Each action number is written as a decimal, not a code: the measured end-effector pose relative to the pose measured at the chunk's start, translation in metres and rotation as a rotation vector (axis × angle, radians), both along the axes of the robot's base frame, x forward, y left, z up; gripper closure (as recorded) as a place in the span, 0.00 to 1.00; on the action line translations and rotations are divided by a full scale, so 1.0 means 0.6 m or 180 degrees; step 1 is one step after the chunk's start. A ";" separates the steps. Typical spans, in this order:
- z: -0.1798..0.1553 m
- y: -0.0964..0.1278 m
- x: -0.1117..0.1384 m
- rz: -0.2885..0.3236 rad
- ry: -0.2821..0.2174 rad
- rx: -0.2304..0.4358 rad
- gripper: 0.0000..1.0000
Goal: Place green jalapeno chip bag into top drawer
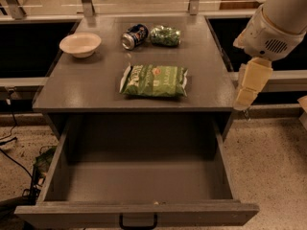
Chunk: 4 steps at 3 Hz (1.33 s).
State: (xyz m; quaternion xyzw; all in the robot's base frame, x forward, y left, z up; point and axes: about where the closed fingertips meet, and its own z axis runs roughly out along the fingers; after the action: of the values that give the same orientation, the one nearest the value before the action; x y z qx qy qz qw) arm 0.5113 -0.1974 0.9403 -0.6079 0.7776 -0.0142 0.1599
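The green jalapeno chip bag (154, 80) lies flat in the middle of the grey cabinet top (76, 87), white lettering up. Below it the top drawer (86, 214) is pulled wide open toward the camera, and its inside shows bare. Its black handle (138, 222) sits at the bottom edge of the view. My gripper (243, 99) hangs off the white arm at the right. It points down beside the cabinet's right edge, level with the bag and well to the right of it. It holds nothing.
A white bowl (80, 44) stands at the back left of the top. A dented can (134, 36) lies on its side next to a small wrinkly green packet (165, 36) at the back. Cables (12, 150) lie on the floor at the left.
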 end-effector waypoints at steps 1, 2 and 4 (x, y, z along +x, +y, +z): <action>0.010 0.011 0.033 0.0057 -0.0087 0.0174 0.00; 0.017 0.038 0.071 0.0199 -0.0142 0.0335 0.00; -0.023 0.116 0.145 0.0511 0.0025 0.0508 0.00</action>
State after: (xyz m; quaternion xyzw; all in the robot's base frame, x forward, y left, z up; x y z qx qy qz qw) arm 0.5982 -0.1277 0.9262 -0.6537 0.7257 0.0629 0.2054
